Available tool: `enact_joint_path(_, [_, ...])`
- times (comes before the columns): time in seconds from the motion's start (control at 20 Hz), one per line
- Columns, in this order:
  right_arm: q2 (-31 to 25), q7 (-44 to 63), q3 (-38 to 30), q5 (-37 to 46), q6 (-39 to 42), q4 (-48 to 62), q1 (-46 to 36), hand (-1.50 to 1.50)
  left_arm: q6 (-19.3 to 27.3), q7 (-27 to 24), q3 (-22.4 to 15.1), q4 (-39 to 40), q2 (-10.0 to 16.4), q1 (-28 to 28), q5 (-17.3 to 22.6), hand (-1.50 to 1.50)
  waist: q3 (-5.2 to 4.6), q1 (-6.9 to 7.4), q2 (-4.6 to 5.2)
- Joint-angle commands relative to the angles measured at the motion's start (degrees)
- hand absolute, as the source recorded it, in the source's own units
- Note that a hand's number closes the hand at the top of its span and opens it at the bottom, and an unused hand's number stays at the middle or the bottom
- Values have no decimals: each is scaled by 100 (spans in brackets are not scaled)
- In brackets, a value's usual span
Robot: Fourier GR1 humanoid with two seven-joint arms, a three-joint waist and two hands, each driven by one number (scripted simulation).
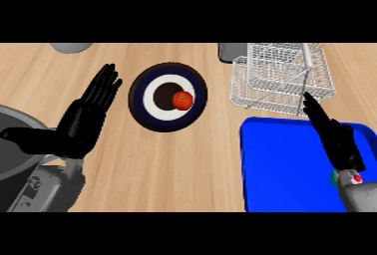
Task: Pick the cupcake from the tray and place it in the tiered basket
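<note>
Light wooden counter top (184, 169) filled the view. On its right side lay a flat, bright blue rectangular tray (287, 169). The cupcake (352, 177) was seen only in part: a small patch of green, white and red at the tray's right side, mostly covered by the right wrist. Its shape and case could not be made out, nor whether it rested on the tray or touched the hand. The right hand (338, 144) lay over the tray, seen edge-on, fingers straight and together, holding nothing that could be seen. Its fingertips pointed away from the robot and overlapped the near lower wall of a white wire tiered basket (280, 74). That basket stood just beyond the tray's far edge. A dark grey object (232, 51) stood beside the basket's far left corner, cut off at the upper edge. Left of the basket, apart from it and from the tray, sat a round dark navy plate with a white ring (136, 97), carrying a small red round fruit (182, 99) right of its centre. The left hand (81, 122) showed left of the plate, open and flat, fingers straight and slightly spread, resting clear of all items. A pale grey rounded object (71, 46) showed at the upper left edge.
</note>
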Motion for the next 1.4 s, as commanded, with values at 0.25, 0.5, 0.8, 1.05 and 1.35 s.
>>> enact_joint_path(0.25, [-62, -743, -2028, -2048, 369, -380, 565, 150, 836, 168, 647, 842, 1378, 679, -1340, 0, 74, -294, -6])
enact_joint_path(0.5, [-321, -369, -2902, -1056, -1442, 547, 1717, -150, 869, 187, 530, 1011, 1297, 940, -1403, 0, 29, -373, 57])
enact_joint_path(0.8, [-981, -220, -3668, -1635, -202, -747, 3138, -150, 987, 425, 304, 722, 1071, 963, -1800, 0, 21, -122, 48])
enact_joint_path(1.05, [-2310, 710, -3219, -1219, 937, -1347, 3745, -150, 880, 352, 338, 834, 1099, 987, -1704, 0, 0, -126, 55])
enact_joint_path(1.35, [-3093, 1982, -3020, -1300, 1541, -1537, 3235, -150, 881, 585, 260, 1056, 834, 390, -1860, 0, 18, -20, 93])
